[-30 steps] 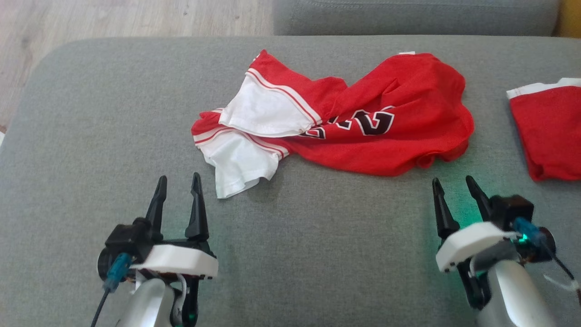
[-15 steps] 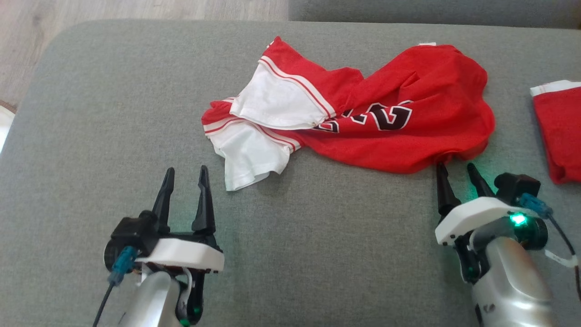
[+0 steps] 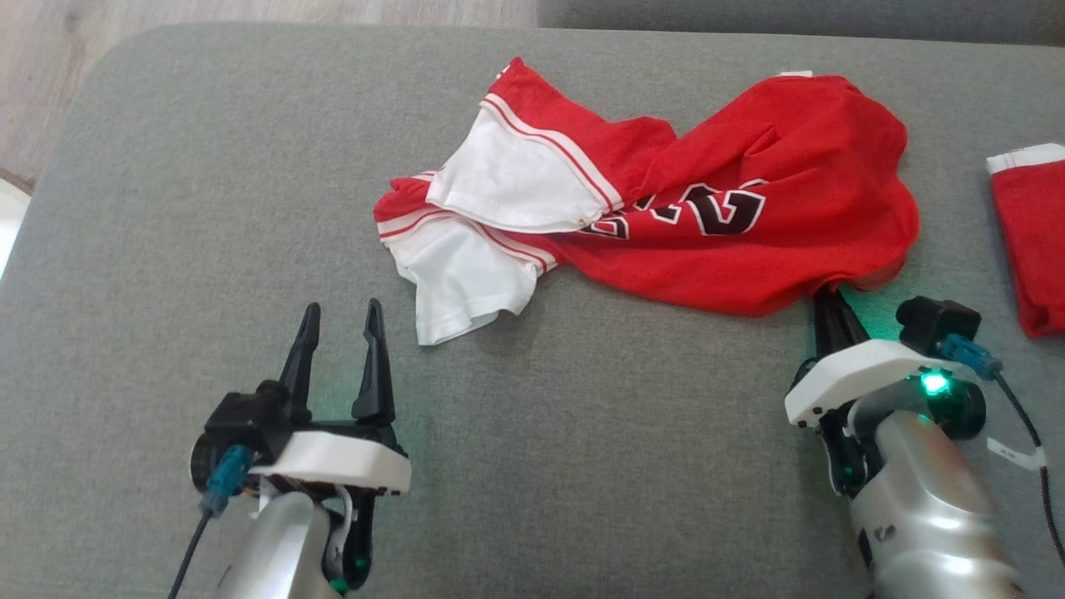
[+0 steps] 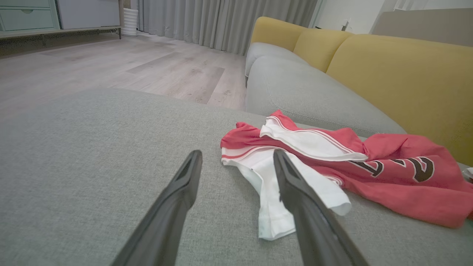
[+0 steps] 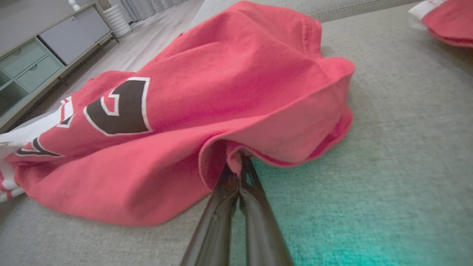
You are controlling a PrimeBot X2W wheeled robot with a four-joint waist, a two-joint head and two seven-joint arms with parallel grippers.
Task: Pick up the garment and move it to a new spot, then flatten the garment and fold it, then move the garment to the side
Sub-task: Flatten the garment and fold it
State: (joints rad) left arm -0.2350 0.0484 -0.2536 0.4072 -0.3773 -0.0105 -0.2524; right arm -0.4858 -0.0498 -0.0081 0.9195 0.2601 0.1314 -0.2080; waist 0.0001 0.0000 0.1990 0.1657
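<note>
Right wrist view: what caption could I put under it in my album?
The right gripper pinches the near edge of a crumpled red jersey lying on a grey cushion.

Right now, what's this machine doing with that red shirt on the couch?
A two-armed robot is starting to pick up a crumpled red jersey lying on a grey cushion. Its right gripper is pinched shut on the jersey's near edge, which is not yet lifted. Its left gripper hangs open over the cushion, close to the white side panel but apart from it. Another red cloth lies off to the right.
</note>
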